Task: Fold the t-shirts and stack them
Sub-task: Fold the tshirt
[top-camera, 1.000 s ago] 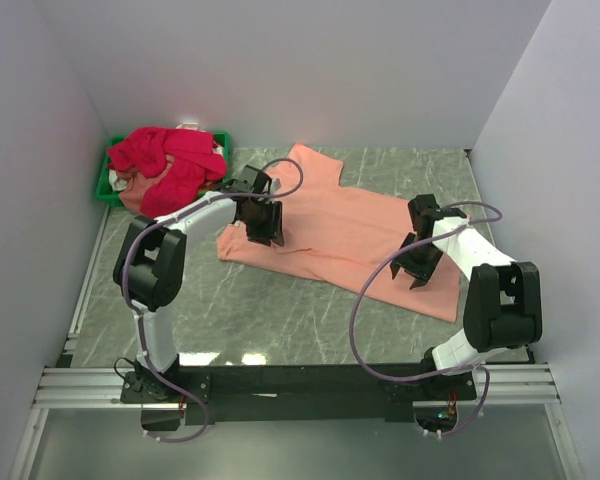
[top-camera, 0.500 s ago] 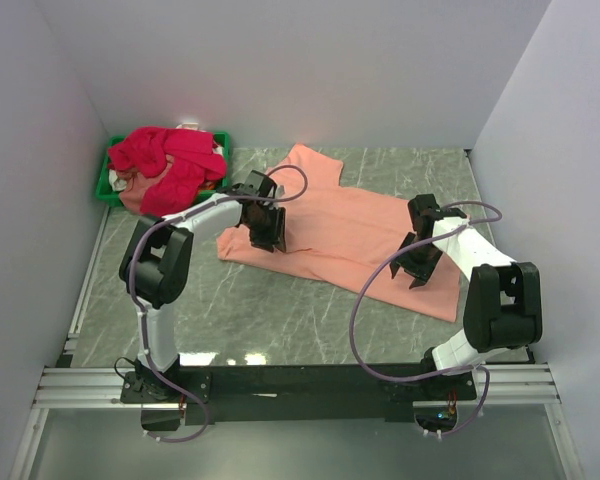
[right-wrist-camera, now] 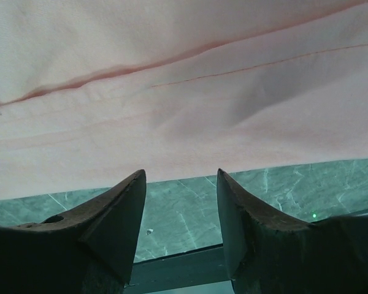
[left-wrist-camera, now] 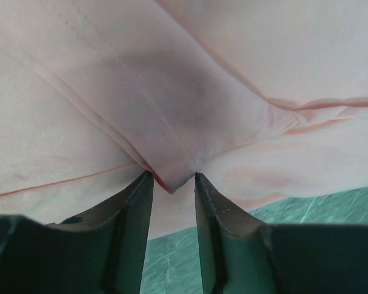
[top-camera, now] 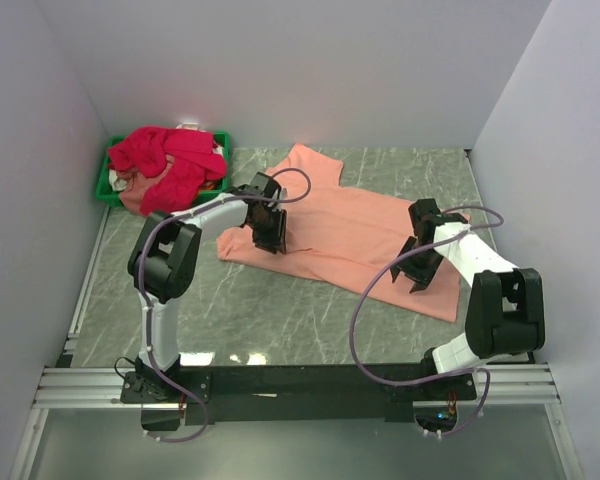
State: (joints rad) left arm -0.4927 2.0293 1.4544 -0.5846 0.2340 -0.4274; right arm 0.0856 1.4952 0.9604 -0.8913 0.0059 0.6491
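Note:
A salmon-peach t-shirt (top-camera: pixel 350 235) lies spread flat across the green marble table. My left gripper (top-camera: pixel 270 240) is down on its left part. In the left wrist view a folded hem corner of the shirt (left-wrist-camera: pixel 172 168) pokes between the fingertips of the left gripper (left-wrist-camera: pixel 172 180), whose jaws stand narrowly apart around it. My right gripper (top-camera: pixel 412 275) hovers at the shirt's near right edge. In the right wrist view it (right-wrist-camera: pixel 181 177) is open, with only bare table between the jaws and the shirt (right-wrist-camera: pixel 184 92) just beyond. Crimson-pink t-shirts (top-camera: pixel 165 160) are piled at the back left.
The crimson pile rests in and over a small green bin (top-camera: pixel 105 185) in the back left corner. White walls close in the left, back and right sides. Bare marble table (top-camera: pixel 280 310) lies between the shirt and the arm bases.
The left gripper has lowered slightly onto the shirt, and its jaws have narrowed around the hem fold. The right gripper has barely moved.

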